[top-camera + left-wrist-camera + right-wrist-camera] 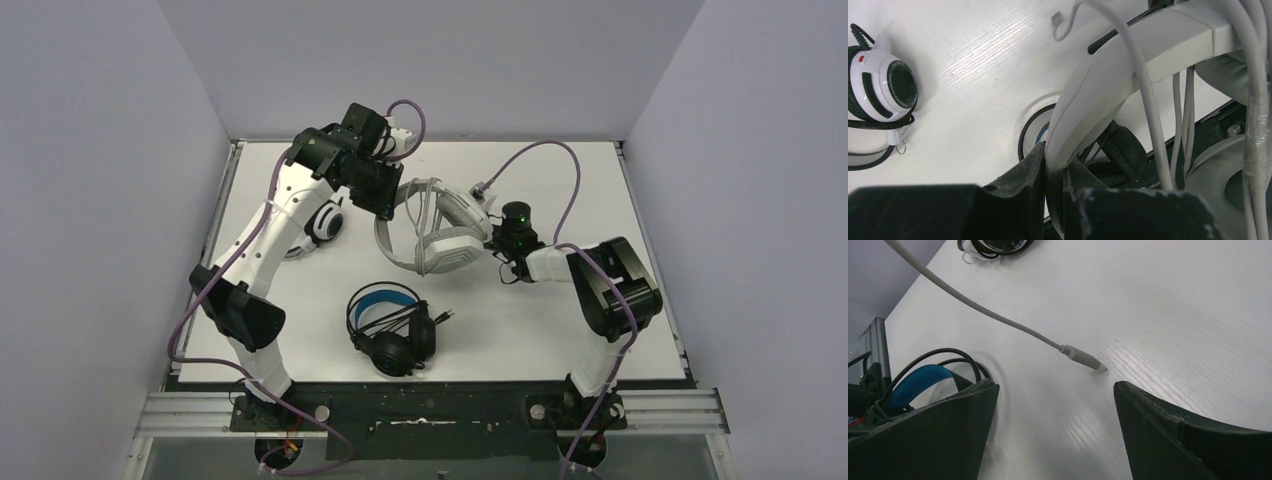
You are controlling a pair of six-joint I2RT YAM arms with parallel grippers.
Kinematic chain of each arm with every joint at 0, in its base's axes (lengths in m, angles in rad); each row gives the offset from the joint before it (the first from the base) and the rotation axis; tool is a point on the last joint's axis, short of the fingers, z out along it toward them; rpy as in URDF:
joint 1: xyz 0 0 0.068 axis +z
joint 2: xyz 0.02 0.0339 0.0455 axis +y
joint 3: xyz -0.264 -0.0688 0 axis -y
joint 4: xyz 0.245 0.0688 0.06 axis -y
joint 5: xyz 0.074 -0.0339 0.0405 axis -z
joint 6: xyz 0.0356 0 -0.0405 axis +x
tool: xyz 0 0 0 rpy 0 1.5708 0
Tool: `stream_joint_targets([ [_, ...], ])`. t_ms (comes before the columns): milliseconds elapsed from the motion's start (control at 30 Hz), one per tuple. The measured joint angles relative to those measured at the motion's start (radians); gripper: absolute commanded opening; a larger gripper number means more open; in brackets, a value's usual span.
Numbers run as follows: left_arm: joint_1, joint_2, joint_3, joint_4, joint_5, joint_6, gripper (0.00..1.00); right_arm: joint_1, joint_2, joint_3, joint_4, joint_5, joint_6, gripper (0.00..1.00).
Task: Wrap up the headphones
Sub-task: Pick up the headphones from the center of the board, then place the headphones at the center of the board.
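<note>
Right gripper [503, 262], jaws wide and holding nothing, stands right of centre, just beyond the black headset [392, 328] with the blue-lined band, which lies nearest the arm bases on the table [560, 330]. Only the right wrist view shows a pale cable's plug [1083, 360] on the table ahead of the spread fingers [1168, 435]. Farther, at centre, is the grey headset [440, 235]. The left gripper [385, 200] is clamped on its headband [1128, 55], a grip plain only in the left wrist view, where pale cables cross the band. Far left, the white headset with black ear-cup centres [325, 222] is half hidden by the left arm from above, yet clear from the left wrist.
</note>
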Motion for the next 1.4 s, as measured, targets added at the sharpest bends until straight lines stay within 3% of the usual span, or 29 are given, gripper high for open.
stream_joint_targets([
  [333, -0.011, -0.005, -0.001, 0.0, 0.039, 0.001, 0.0, 0.072, 0.1, 0.127, 0.158, -0.049, 0.06, 0.89],
  [733, -0.011, -0.026, -0.018, 0.006, 0.051, 0.0, 0.0, 0.115, 0.18, 0.119, 0.535, -0.064, 0.33, 0.86],
  [967, -0.011, -0.027, -0.018, 0.007, 0.054, 0.0, 0.0, 0.138, 0.18, 0.104, 0.564, -0.005, 0.369, 0.8],
  [1067, -0.011, -0.028, -0.018, 0.007, 0.056, 0.0, 0.0, 0.165, 0.192, 0.132, 0.584, 0.014, 0.402, 0.71],
  [1400, -0.013, -0.051, -0.059, 0.009, 0.061, 0.0, 0.0, 0.146, 0.206, 0.155, 0.636, 0.136, 0.512, 0.13],
])
